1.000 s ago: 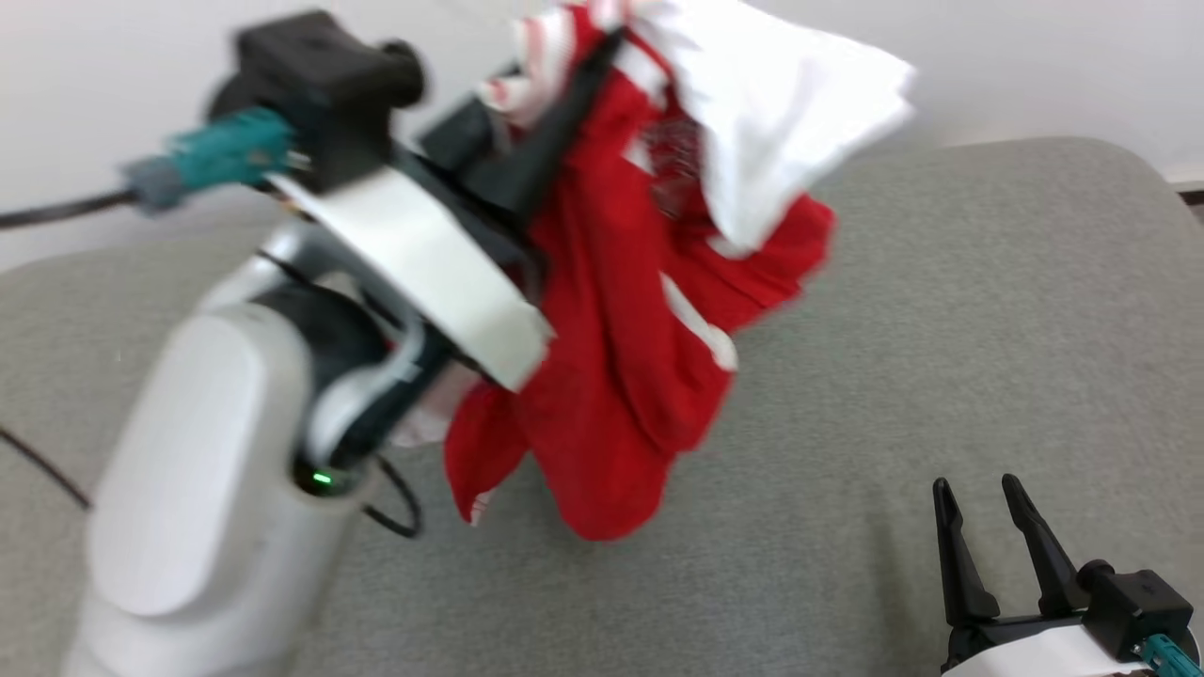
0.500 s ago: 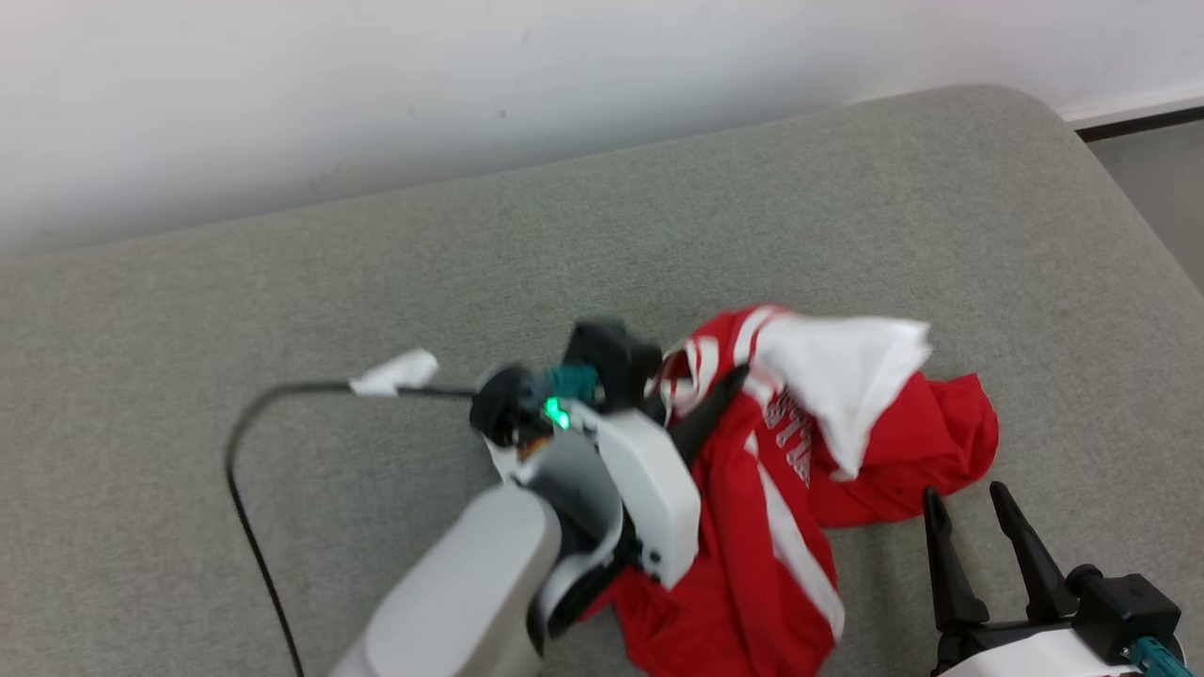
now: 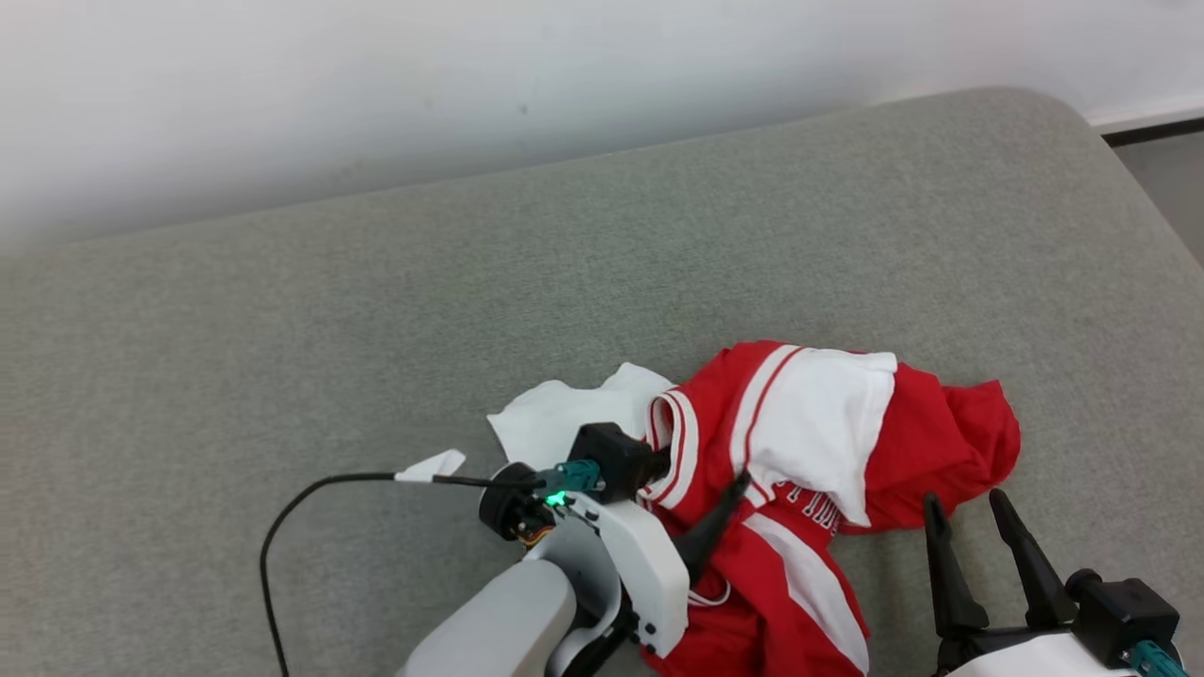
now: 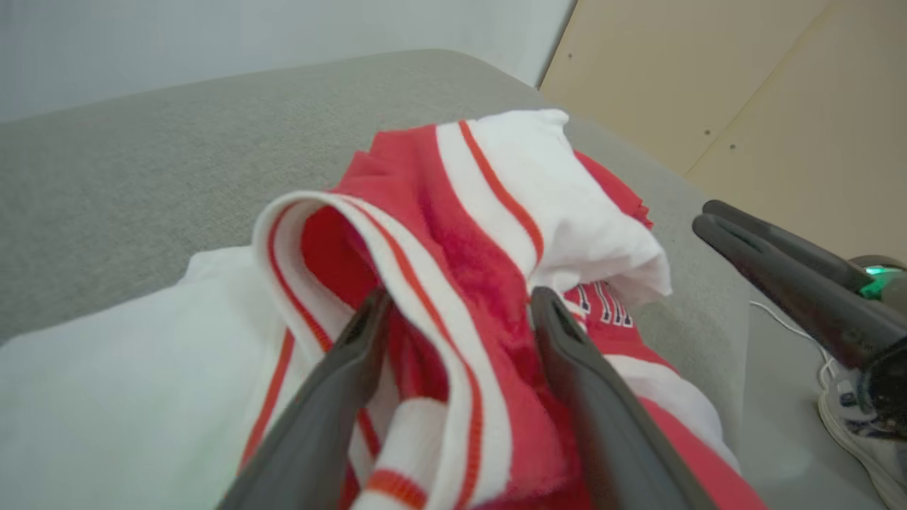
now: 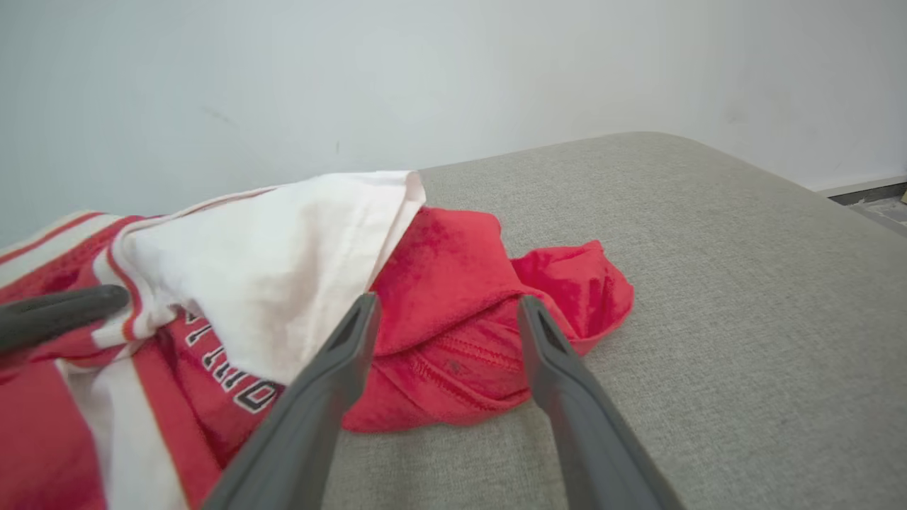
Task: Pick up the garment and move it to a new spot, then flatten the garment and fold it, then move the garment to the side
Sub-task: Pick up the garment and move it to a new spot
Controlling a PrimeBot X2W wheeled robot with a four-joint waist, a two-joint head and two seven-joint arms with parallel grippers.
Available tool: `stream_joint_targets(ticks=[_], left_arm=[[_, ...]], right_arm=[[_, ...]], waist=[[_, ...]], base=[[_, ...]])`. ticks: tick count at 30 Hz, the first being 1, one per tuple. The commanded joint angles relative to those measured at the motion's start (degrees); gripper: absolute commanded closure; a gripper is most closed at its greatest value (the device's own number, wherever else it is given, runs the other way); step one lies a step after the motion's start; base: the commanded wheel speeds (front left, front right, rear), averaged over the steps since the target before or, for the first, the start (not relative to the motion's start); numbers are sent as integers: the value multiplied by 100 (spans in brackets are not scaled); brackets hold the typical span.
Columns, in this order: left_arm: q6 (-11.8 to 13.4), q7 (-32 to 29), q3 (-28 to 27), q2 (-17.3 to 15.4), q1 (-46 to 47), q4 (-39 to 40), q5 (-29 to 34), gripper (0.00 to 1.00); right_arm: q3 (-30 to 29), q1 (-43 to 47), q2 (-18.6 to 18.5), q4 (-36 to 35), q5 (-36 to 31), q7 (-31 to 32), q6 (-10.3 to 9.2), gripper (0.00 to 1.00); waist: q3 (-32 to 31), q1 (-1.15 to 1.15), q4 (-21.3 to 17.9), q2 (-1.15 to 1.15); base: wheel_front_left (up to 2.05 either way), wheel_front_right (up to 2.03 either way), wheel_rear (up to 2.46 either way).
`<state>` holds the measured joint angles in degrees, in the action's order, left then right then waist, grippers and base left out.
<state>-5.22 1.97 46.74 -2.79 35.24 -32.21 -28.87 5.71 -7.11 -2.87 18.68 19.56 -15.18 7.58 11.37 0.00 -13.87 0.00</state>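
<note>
The red and white garment (image 3: 809, 423) lies crumpled on the grey padded surface (image 3: 376, 310), low and right of centre. My left gripper (image 3: 707, 481) rests at the garment's left side, one dark finger lying across the red cloth. In the left wrist view its jaws (image 4: 460, 304) stand open, with the striped collar of the garment (image 4: 496, 205) bunched loosely between them. My right gripper (image 3: 964, 503) is open with nothing in it, just off the garment's lower right. From the right wrist, its fingertips (image 5: 448, 304) point at the red fold of the garment (image 5: 453, 283).
A black cable (image 3: 282, 517) with a white tag (image 3: 428, 465) loops across the surface left of my left wrist. A white wall (image 3: 470, 85) runs behind. The surface rounds off at its right end (image 3: 1119, 150), with floor (image 3: 1162, 160) beyond.
My left gripper carried the hanging garment down onto the surface, then its jaws opened off the collar. The garment has settled flatter. My right gripper has held still.
</note>
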Motion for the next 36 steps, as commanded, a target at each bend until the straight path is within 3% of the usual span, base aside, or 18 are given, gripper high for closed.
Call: stream_joint_targets(ticks=[1, 13, 32, 34, 36], left_arm=[[54, 116, 40, -20, 98, 33, -133, 0], [194, -56, 16, -40, 149, 421, -598, 0], [344, -214, 52, -289, -54, -28, -678, 0], [331, -230, 57, -307, -77, -57, -683, 27], [319, -245, 78, -324, -125, -108, -706, 40]], right_arm=[[-43, 85, -11, 24, -70, 5, -16, 0], [-71, 220, -9, 26, -126, 5, -16, 0], [-73, 101, -9, 51, -46, 5, -16, 0], [-74, 87, -9, 46, -50, 5, -16, 0], [-78, 82, -9, 44, -53, 5, -16, 0]], waist=[[-90, 0, 100, 0], [-356, 0, 301, 0], [-148, 0, 139, 0], [-140, 0, 154, 0], [-138, 0, 168, 0]], base=[[0, 0, 0], [0, 0, 0], [0, 0, 0], [0, 0, 0], [0, 0, 0]])
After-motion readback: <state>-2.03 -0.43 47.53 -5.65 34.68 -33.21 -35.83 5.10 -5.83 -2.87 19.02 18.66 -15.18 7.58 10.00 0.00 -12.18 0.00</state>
